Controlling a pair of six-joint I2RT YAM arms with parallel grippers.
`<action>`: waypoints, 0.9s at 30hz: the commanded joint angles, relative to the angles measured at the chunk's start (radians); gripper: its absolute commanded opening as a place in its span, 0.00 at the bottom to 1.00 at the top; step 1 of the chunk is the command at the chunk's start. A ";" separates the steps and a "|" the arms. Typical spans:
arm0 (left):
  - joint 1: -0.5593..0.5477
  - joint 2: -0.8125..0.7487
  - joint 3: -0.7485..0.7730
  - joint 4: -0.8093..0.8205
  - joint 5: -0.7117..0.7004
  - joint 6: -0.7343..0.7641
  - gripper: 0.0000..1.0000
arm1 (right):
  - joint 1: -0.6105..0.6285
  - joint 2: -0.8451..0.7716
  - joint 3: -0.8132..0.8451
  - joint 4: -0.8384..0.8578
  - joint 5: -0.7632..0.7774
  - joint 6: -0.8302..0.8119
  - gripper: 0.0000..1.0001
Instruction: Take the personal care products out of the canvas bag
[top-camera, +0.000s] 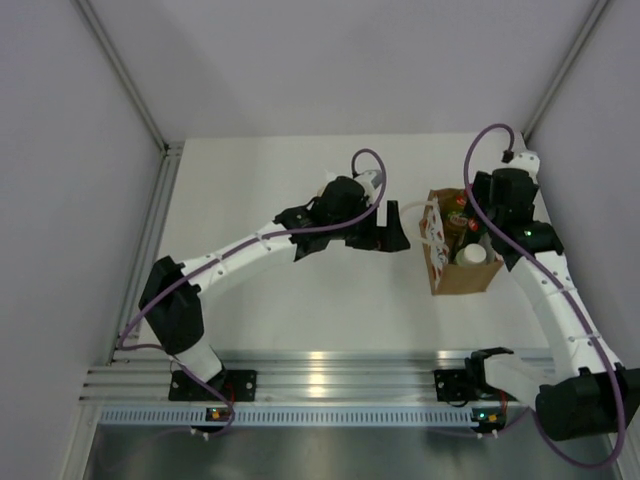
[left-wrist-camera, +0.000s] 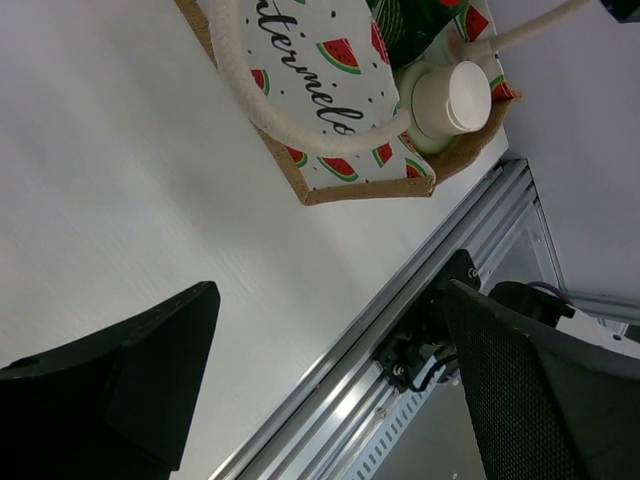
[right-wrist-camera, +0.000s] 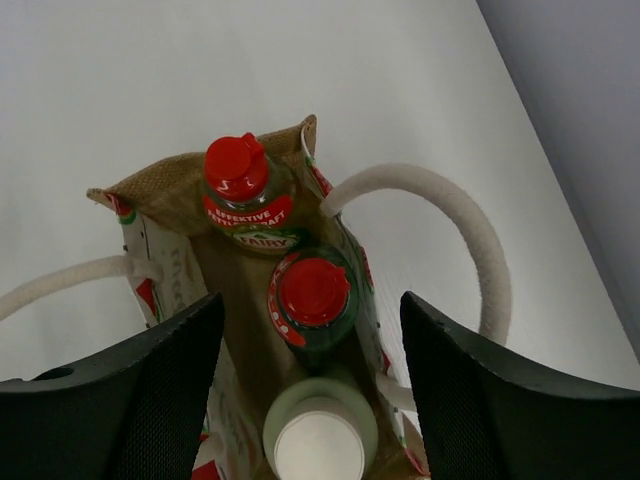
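Canvas bag (top-camera: 462, 272) upright at table's 3 o'clock, three bottles (right-wrist-camera: 313, 292) visible inside. Right gripper (top-camera: 480, 232) over its mouth, jaws apart. Left gripper (top-camera: 397, 230) at bag's 9 o'clock, jaws apart, empty.

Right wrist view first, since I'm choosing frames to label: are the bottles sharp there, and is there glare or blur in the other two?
Right wrist: bottles sharp, label readable, even light. Left wrist: bag print crisp, near fingers dark and soft. Top external: bright glare on the metal rail.
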 joint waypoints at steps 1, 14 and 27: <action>-0.017 -0.021 0.021 0.057 0.027 0.002 0.98 | -0.018 0.055 -0.006 -0.025 -0.034 -0.009 0.68; -0.017 -0.103 -0.121 0.055 -0.001 0.025 0.98 | -0.032 0.102 -0.074 0.070 -0.014 -0.015 0.59; -0.017 -0.117 -0.164 0.054 -0.001 0.040 0.98 | -0.032 0.122 -0.103 0.222 -0.003 -0.066 0.50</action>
